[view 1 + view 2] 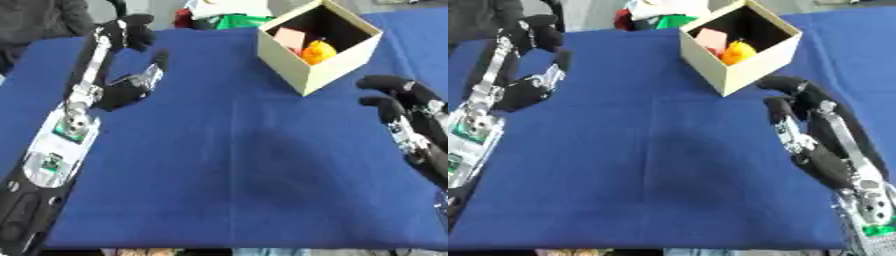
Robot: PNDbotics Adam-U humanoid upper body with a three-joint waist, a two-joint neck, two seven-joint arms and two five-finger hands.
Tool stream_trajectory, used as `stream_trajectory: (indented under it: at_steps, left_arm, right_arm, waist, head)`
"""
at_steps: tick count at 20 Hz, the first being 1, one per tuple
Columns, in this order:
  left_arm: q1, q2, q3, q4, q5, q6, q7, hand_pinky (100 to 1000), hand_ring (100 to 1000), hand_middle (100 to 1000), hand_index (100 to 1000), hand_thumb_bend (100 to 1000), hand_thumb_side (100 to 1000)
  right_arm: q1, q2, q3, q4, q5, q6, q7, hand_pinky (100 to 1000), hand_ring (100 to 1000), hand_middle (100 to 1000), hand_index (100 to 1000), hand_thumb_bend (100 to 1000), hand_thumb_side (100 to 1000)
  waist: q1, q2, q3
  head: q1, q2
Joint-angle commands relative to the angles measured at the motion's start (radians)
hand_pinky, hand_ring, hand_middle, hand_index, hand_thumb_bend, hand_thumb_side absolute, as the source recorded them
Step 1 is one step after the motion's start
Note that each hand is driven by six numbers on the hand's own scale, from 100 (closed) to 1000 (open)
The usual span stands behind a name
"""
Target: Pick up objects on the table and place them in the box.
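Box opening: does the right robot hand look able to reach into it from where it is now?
Probably yes. The right robot hand hovers just beside the box, holding nothing, and the box's top is open, with only blue cloth between them.

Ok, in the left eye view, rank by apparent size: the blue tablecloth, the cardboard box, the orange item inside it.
1. Blue tablecloth, covering most of the view.
2. Cardboard box, open at the top.
3. Orange item, partly hidden in the box, so its full size is unsure.
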Motion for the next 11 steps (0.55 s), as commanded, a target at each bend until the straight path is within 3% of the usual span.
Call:
stream_trajectory:
  at_steps: [1, 11]
  left_arm:
    - [0.013, -0.021, 0.013, -0.035, 0.004, 0.000, 0.003, 652, 666, 609, 831, 283, 464]
    - [0.061, -0.067, 0.016, -0.036, 0.012, 0.002, 0.002, 651, 664, 606, 828, 280, 478]
  right_arm:
    - [-0.011, 0.001, -0.009, -0.012, 0.006, 0.000, -0.009, 796, 890, 755, 835, 100, 686]
    - [-0.011, 0.008, -0.011, -0.004, 0.017, 0.000, -0.013, 797, 890, 755, 836, 100, 692]
  waist:
    - [-0.004, -0.008, -0.002]
    - [-0.004, 0.001, -0.004]
  head:
    - [0.002, 0.008]
    - [-0.002, 0.008]
